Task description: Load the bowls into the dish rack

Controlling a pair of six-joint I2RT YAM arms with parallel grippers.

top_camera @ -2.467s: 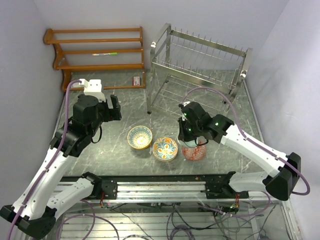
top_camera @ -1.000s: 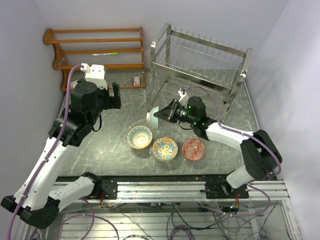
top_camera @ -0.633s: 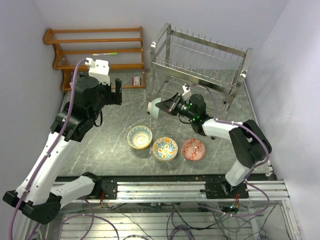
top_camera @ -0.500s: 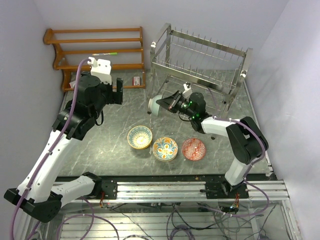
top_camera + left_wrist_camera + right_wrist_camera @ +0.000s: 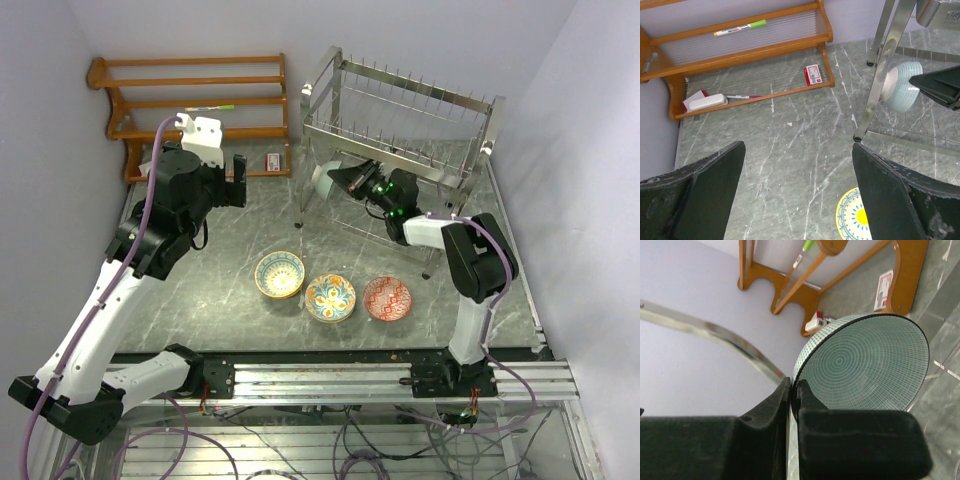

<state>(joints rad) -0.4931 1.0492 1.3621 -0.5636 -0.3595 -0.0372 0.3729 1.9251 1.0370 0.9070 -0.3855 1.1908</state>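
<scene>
The dish rack stands at the far right of the table, with the slatted shelf to its left and a small box at the shelf's end nearest the rack. Three bowls lie in a row on the table before the rack, well apart from it. A fourth bowl stands on edge just inside the rack's front-left leg, over its lower tier, pinched in the right gripper; the left gripper hangs left of the rack.

No legible text; printing on the small red box is blurred.
</scene>
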